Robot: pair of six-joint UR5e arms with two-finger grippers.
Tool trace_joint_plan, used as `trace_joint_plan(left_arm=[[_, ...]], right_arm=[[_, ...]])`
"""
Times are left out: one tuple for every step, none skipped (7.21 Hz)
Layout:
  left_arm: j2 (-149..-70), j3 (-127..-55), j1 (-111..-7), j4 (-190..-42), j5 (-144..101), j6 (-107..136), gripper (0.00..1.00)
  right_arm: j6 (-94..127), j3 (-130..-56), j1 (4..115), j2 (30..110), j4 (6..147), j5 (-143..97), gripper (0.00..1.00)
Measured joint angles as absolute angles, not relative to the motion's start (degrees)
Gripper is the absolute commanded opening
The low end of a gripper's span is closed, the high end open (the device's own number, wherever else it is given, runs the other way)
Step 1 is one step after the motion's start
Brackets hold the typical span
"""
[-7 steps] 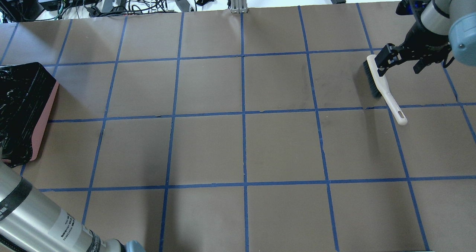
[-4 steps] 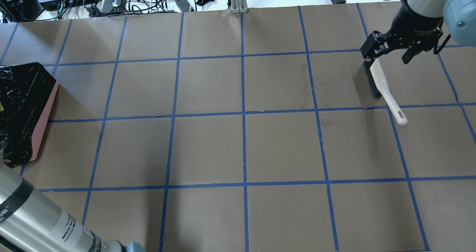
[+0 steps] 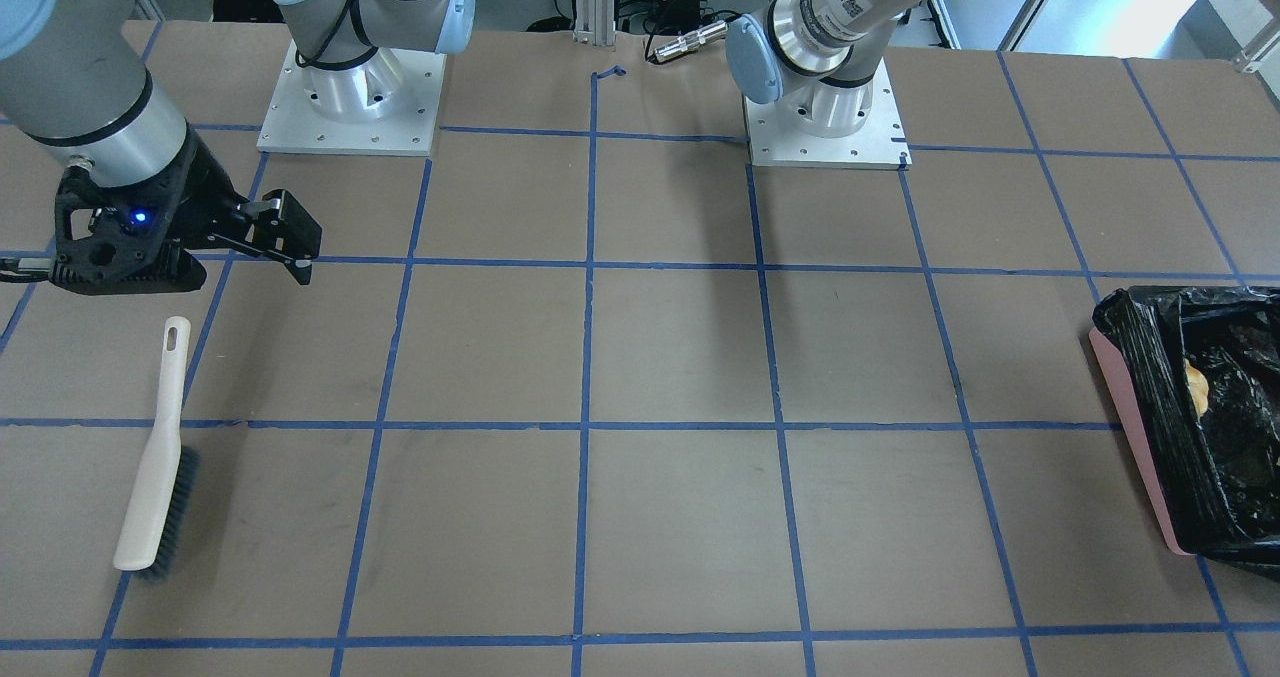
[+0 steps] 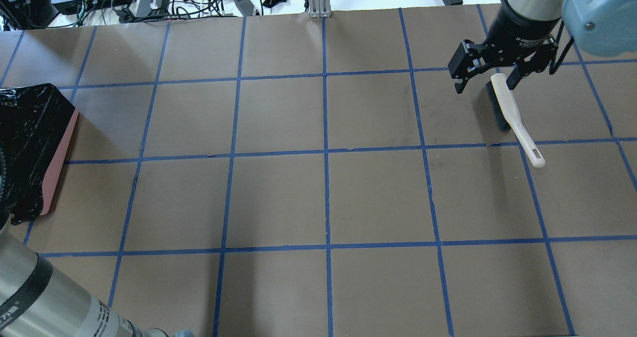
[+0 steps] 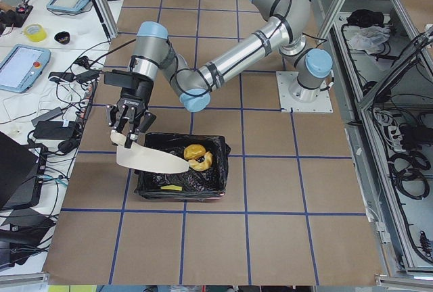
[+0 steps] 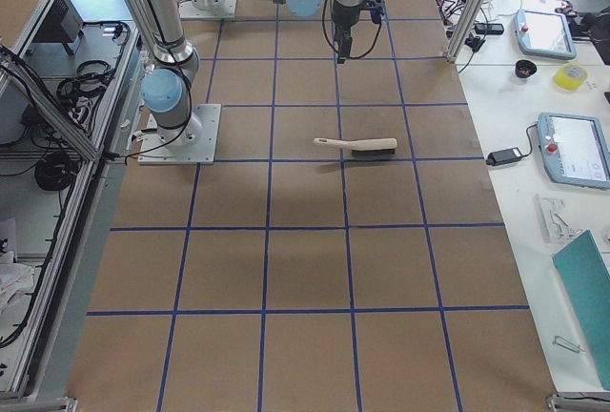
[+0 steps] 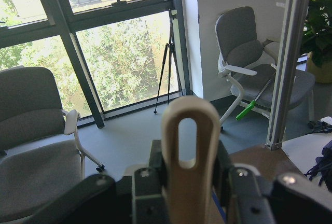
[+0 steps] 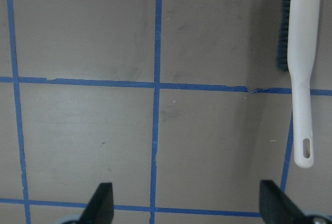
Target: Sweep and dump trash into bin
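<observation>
Right claw gapes wide, empty, near the brush; left claw clamps the dustpan over the bin.

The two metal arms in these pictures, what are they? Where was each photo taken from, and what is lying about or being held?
They are two robot arms bolted to one table, each ending in a two-finger gripper. Two cameras look down from above, two look along the table from its ends, and one rides on each wrist. The left gripper holds a beige dustpan over the bin, with the trash lying inside. The right gripper hangs open and empty near the brush, which lies on the table.
</observation>
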State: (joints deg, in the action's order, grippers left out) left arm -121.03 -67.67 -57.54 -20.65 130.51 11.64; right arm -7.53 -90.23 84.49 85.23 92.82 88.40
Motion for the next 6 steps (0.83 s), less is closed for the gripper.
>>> trace_joint_plan(left_arm=[[-119.54, -64.41, -57.71, -27.99, 129.58, 11.81, 0.0], [-118.58, -61.94, -57.71, -33.09, 127.32, 12.82, 0.0], [-117.69, -60.68, -57.73, -37.42, 124.51, 14.78, 0.0], [-116.56, -60.16, -57.85, -43.06, 121.57, 18.16, 0.0], [-115.19, -59.96, -58.07, -48.74, 117.88, 22.7, 0.0], [-114.01, -59.97, -58.41, -54.54, 114.58, 27.87, 0.0]], right_arm=[[-5.98, -90.27, 84.61, 86.31, 92.61, 88.27, 1.0], [-4.26, -90.38, 85.12, 86.97, 92.57, 87.99, 1.0], [-2.72, -90.47, 86.59, 87.04, 92.69, 88.07, 1.0], [-1.41, -90.44, 88.55, 86.96, 92.91, 88.33, 1.0], [-0.31, -90.27, 89.85, 86.98, 93.16, 88.43, 1.0], [0.21, -90.06, 90.42, 87.09, 93.28, 88.66, 1.0]])
